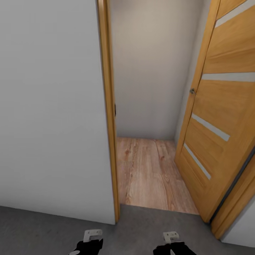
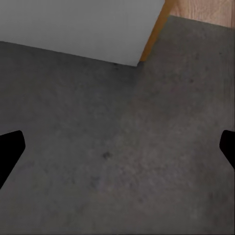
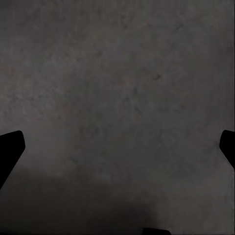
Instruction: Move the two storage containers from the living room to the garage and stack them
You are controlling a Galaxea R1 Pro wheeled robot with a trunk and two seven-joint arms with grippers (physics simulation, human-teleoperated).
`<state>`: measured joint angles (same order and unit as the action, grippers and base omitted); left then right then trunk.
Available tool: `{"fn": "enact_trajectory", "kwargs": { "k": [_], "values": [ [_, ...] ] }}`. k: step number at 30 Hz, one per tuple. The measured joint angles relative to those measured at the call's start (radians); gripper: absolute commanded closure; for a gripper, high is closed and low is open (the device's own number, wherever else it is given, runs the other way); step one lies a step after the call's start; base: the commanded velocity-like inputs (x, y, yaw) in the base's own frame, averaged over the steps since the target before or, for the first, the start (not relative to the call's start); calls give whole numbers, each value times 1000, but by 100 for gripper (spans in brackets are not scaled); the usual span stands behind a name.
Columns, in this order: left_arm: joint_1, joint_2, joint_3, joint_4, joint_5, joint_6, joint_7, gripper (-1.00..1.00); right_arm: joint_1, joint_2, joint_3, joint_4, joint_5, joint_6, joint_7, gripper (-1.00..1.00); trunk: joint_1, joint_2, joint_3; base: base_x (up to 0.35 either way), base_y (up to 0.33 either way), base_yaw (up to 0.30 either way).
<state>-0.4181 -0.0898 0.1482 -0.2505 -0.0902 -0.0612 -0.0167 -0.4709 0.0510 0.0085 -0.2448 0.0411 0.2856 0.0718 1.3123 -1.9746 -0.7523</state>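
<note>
Both orange-red storage containers are out of view. I stand on the dark grey concrete floor (image 1: 152,226) facing an open doorway. My left gripper (image 2: 117,147) hangs open over bare concrete, its two black fingertips (image 2: 11,147) far apart with nothing between them. My right gripper (image 3: 117,147) is open too, above mottled grey concrete (image 3: 122,98), and holds nothing. In the head view the two arms show as black wrists with pale brackets, the left one (image 1: 90,241) and the right one (image 1: 173,242), at the bottom edge.
A pale grey wall (image 1: 49,106) ends at a wooden door frame (image 1: 109,117) on the left. A wooden panel door (image 1: 219,117) with pale stripes stands open on the right. Between them a light wood plank floor (image 1: 152,173) leads to a beige wall (image 1: 152,67).
</note>
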Motion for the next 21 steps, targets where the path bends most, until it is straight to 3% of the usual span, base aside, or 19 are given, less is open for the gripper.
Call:
{"fn": "enact_trajectory", "kwargs": {
  "k": [9,21],
  "values": [
    [0,0,0,0,0,-11,1,-100,0,1,0,0,1,0,0,-100,0,0,0,232,-274,16],
    [0,0,0,0,0,-12,1,-100,0,2,1,0,2,0,1,-100,0,0,0,251,-254,139]
  ]
}}
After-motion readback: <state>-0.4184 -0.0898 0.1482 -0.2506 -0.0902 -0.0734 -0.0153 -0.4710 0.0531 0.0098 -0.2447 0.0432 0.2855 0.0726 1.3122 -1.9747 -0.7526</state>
